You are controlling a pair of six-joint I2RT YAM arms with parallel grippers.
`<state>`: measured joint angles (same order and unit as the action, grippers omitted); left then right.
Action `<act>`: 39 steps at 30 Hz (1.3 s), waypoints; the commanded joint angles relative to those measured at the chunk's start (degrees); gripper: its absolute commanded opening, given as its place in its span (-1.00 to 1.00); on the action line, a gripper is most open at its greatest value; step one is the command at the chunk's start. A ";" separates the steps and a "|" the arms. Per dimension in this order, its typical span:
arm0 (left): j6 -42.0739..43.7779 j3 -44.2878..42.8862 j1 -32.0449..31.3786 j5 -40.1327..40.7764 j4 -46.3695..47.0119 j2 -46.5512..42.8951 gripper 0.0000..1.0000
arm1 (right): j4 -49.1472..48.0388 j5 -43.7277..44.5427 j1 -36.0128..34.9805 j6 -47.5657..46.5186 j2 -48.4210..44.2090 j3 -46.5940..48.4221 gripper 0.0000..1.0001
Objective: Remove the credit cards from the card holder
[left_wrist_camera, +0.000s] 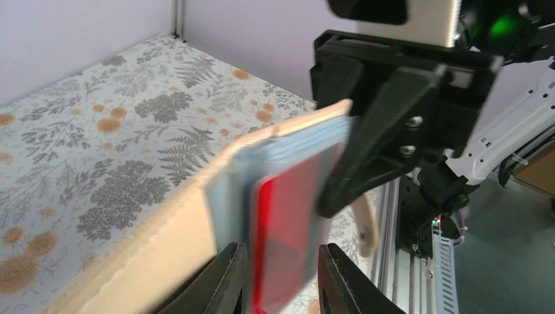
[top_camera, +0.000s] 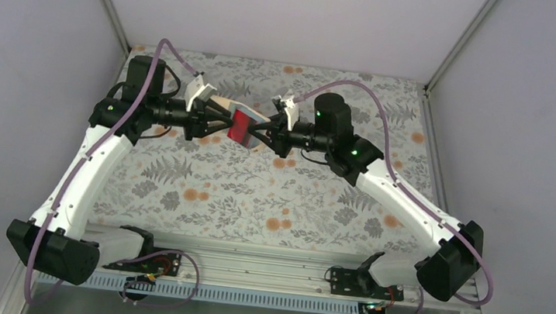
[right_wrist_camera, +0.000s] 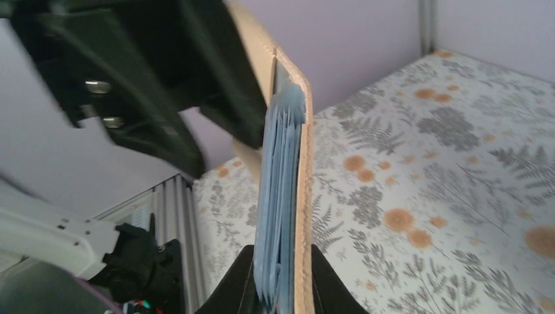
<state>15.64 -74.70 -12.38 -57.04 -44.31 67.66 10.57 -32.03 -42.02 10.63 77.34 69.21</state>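
Observation:
The card holder (top_camera: pixel 225 105), tan outside and pale blue-grey inside, is held in the air above the far middle of the table, between both arms. My right gripper (right_wrist_camera: pixel 280 278) is shut on its edge, pinching the tan cover (right_wrist_camera: pixel 303 163) and the blue pockets together. A red credit card (left_wrist_camera: pixel 288 222) sticks out of a pocket of the holder (left_wrist_camera: pixel 157 248). My left gripper (left_wrist_camera: pixel 281 271) has its fingers part open around this card. From above, the red card (top_camera: pixel 240 127) shows between the left gripper (top_camera: pixel 225 126) and the right gripper (top_camera: pixel 257 130). No other card shows.
The floral tablecloth (top_camera: pixel 255 194) lies below the arms. Grey walls close the table at left, back and right. A metal rail (top_camera: pixel 264 261) with both arm bases runs along the near edge. Seen from the left wrist, the right gripper's black body (left_wrist_camera: pixel 393 98) stands close ahead.

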 commanded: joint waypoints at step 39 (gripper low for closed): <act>7.17 -4.26 3.03 -13.63 -6.10 0.54 -0.95 | -11.25 -12.20 -1.05 -3.87 -4.80 -6.02 -0.09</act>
<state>21.56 -77.84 -10.24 -66.67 -51.07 68.42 1.17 -43.27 -42.41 7.44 74.13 64.55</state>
